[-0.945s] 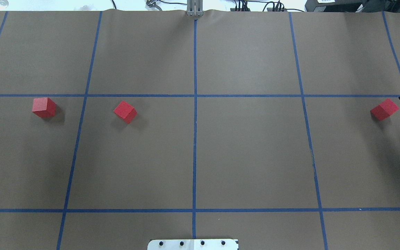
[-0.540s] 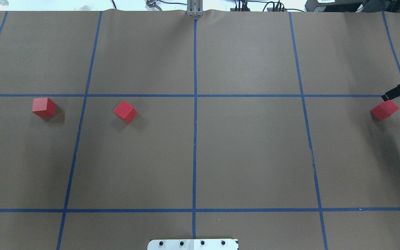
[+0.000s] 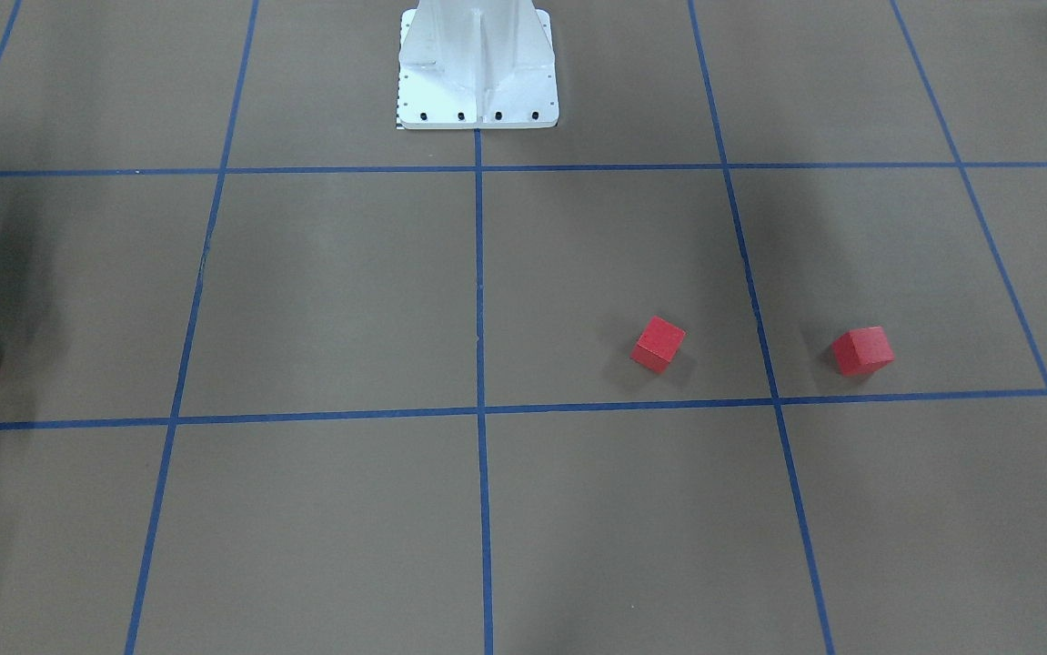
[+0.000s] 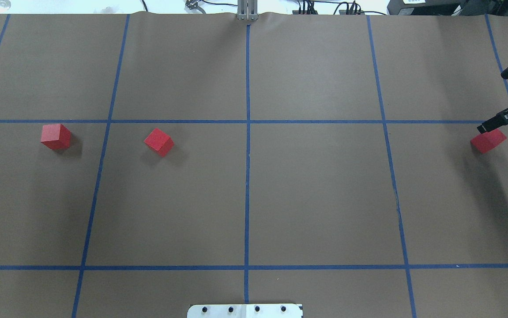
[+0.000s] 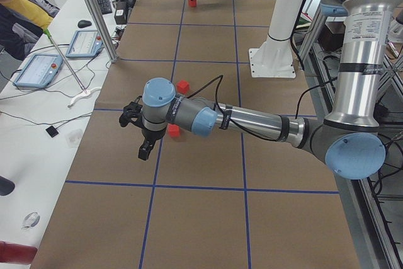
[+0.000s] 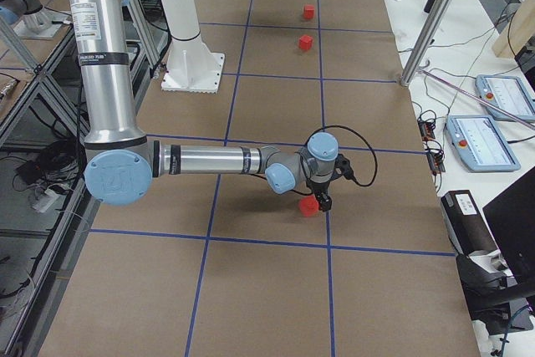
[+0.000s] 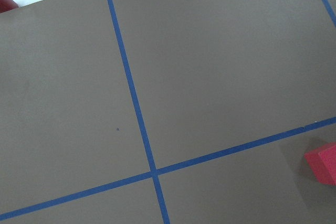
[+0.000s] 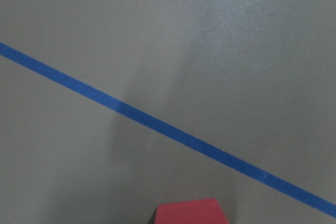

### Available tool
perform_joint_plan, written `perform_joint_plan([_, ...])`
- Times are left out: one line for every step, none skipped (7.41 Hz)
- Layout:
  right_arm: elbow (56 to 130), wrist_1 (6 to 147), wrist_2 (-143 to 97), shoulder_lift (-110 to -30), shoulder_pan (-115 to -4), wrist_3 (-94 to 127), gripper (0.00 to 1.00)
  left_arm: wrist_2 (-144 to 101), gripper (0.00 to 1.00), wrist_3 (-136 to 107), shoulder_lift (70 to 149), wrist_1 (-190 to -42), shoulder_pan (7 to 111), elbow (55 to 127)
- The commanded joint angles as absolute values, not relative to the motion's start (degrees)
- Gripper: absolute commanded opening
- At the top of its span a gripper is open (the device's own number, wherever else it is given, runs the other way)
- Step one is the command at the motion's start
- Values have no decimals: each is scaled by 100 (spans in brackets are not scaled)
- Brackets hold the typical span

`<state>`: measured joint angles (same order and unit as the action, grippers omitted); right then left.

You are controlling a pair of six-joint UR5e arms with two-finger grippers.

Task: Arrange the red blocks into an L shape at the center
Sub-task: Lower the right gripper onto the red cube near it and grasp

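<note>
The right gripper (image 6: 323, 201) hangs just above the right red block (image 4: 487, 141), empty, and I cannot tell whether it is open or closed. The left gripper (image 5: 144, 152) hovers near the left red block (image 4: 55, 136), also empty, and whether it is open or closed is also unclear. The middle red block (image 4: 159, 142) lies left of the center (image 4: 247, 185).

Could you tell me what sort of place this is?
Probably a robotics lab: the left arm and right arm reach over a tape-gridded table, with teach pendants on a side bench.

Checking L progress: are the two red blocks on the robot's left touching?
Apart. The overhead view shows a blue tape line and bare floor between the outer block and the inner block.
</note>
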<state>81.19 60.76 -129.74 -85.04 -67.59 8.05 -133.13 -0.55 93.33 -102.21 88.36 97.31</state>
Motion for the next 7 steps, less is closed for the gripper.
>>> perform_joint_plan([7990,6073,-12955,-8517,-6662,817,80,-13315,100,-53,9334,-10222,8833,9747])
perform_joint_plan([7989,6073,-12946,-8517,-6653,826,67,-13315,100,-53,9334,-10222,8833,9756])
perform_joint_plan([7989,6082,-12955,-8490,-6653,861,29,-13315,100,-53,9334,-10222,8833,9756])
perform_joint_plan([7998,6099,-12955,-8447,-6653,870,0,-13315,100,-53,9334,-10222,8833,9765])
perform_joint_plan([8094,6126,-12972,-8411,-6662,888,0,-13315,100,-53,9325,-10230,8833,9773])
perform_joint_plan([8182,6152,-12981,-8324,-6662,949,0,-13315,100,-61,9308,-10257,8833,9773])
perform_joint_plan([8391,6239,-12990,-8158,-6653,1619,0,-13315,100,-53,9299,-10257,8833,9782])
